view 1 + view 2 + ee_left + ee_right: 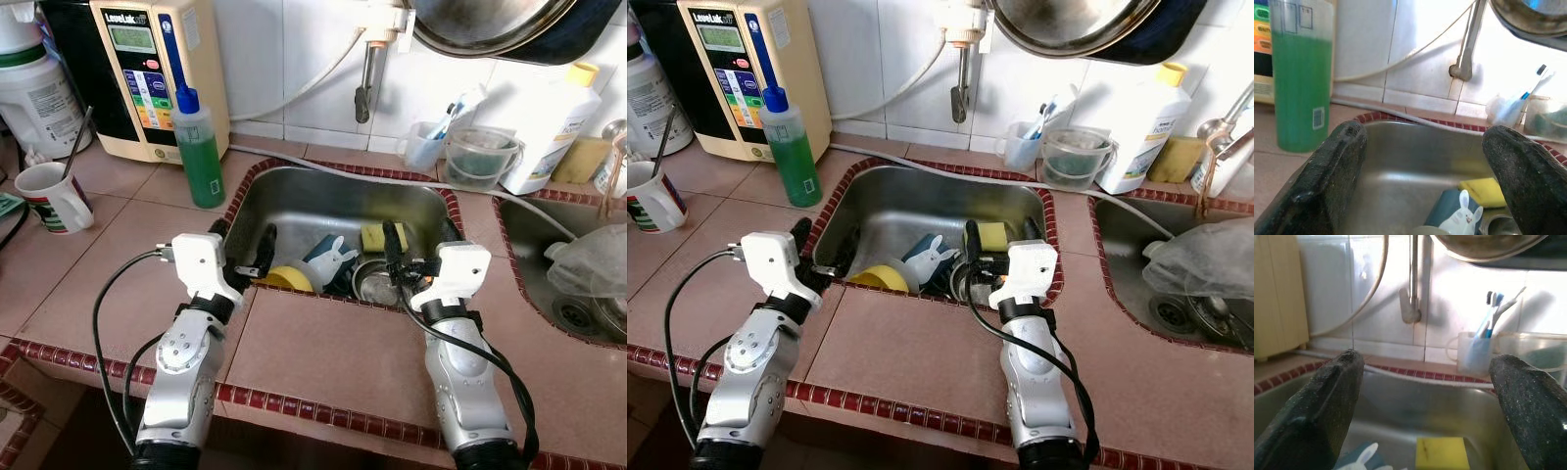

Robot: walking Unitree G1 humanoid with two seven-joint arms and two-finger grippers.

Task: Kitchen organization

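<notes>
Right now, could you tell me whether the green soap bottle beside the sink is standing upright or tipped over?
Upright. The soap bottle stands on the counter with its blue cap on top, roughly three-quarters full of green liquid.

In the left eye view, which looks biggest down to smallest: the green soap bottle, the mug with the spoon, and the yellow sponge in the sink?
1. Green soap bottle
2. Mug
3. Yellow sponge, partly hidden by the right gripper

Sink (294,191) rear open, dishes (328,264) up front
</notes>
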